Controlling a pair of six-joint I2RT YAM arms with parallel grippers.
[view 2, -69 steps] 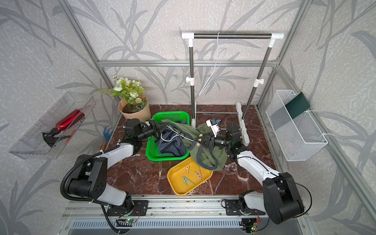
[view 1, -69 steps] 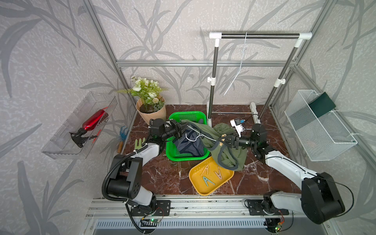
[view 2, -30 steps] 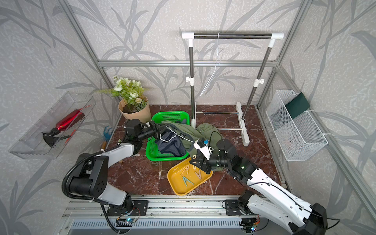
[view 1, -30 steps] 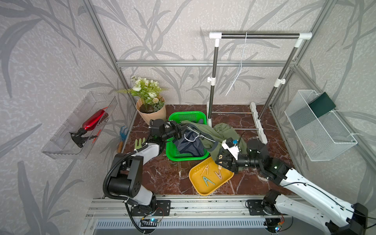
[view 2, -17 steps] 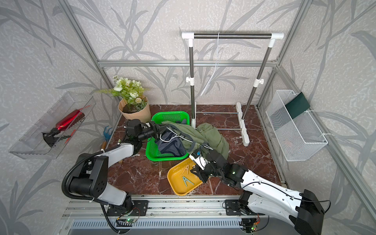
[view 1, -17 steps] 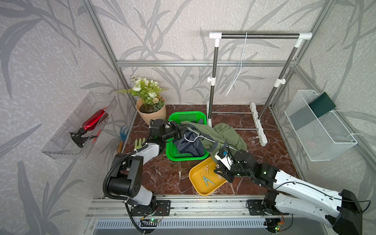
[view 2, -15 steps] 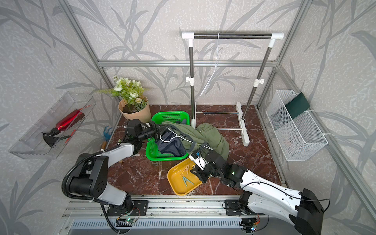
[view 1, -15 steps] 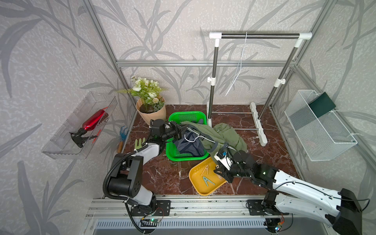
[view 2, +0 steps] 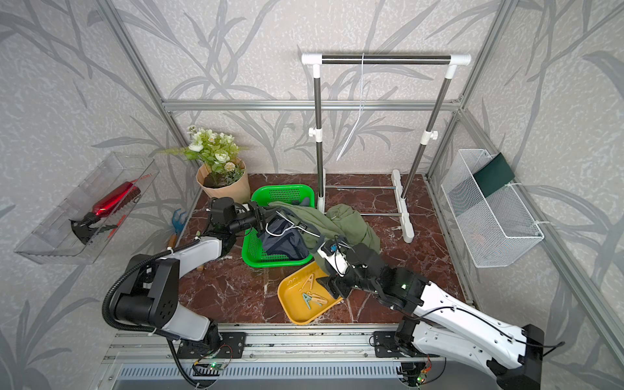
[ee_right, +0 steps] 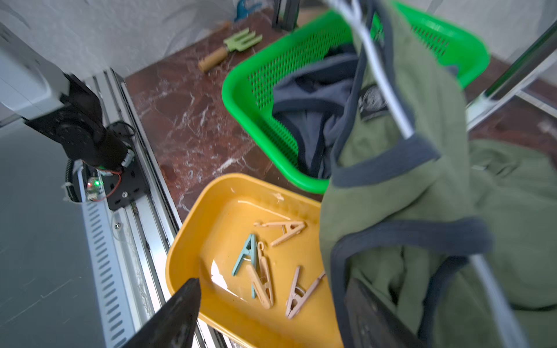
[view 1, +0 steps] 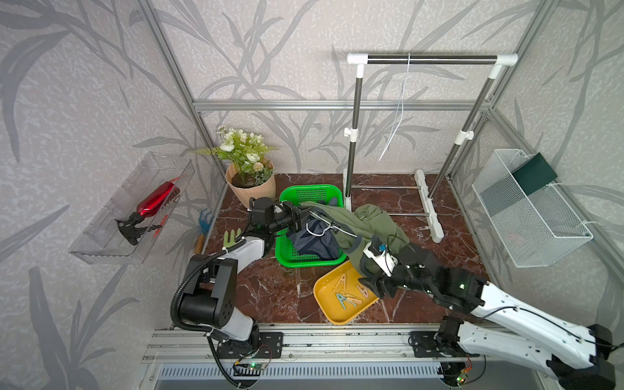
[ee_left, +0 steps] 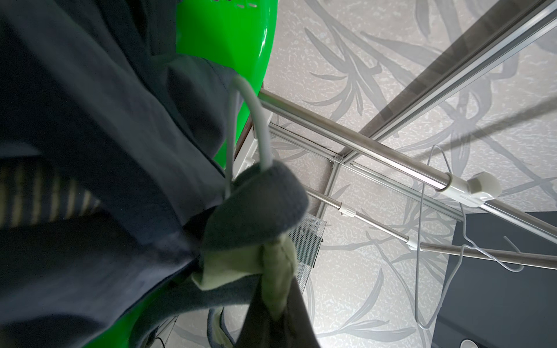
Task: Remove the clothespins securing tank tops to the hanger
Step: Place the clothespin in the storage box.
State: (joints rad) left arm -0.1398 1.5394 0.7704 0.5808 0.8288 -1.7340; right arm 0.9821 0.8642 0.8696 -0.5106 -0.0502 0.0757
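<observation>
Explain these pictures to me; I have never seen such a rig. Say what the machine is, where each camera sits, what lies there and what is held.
This is a robot with two arms mounted on a rail at the table's front. Two pictures look down from overhead, side by side; the other two come from a camera on each wrist. On the table stand a green basket, a yellow tray, a flower pot and a clothes rail. The left arm's fingers are shut on a white hanger over the basket; an olive tank top hangs from it, and a slate-blue tank top lies in the basket. The right arm's fingers stand open above the tray, holding nothing. Four clothespins lie in the tray.
</observation>
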